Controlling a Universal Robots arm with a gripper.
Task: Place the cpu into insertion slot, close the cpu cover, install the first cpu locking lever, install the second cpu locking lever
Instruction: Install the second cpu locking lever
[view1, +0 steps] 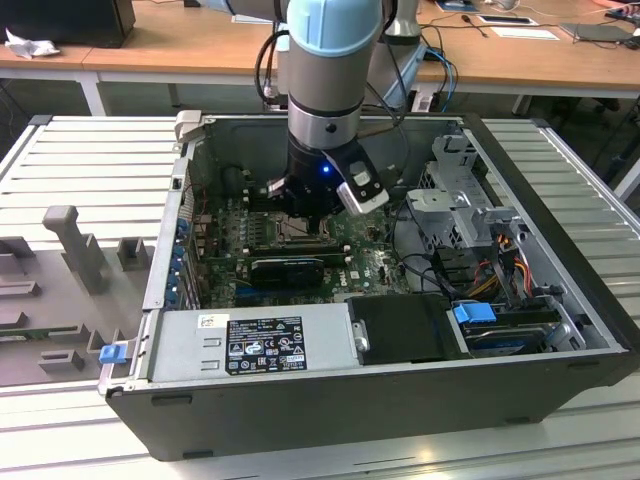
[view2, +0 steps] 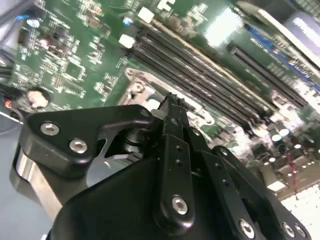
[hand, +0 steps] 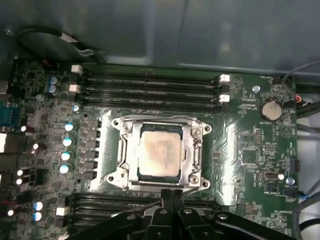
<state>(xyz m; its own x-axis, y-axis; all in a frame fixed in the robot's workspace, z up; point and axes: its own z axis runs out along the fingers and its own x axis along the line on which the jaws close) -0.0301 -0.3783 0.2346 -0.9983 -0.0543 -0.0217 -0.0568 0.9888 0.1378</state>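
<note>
Gripper (hand: 172, 197), fingers together and holding nothing, hovered at frame bottom; cpu (hand: 159, 150) was seated, cpu cover (hand: 196, 150) closed; levers' state unclear.

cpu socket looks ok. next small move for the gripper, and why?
Probably ease the gripper slightly down where it is, to work a locking lever. The cpu sits in the socket, the cpu cover lies flat around it, and the shut gripper tips are right at one edge of the cover. Whether either lever is latched I cannot tell.
</note>
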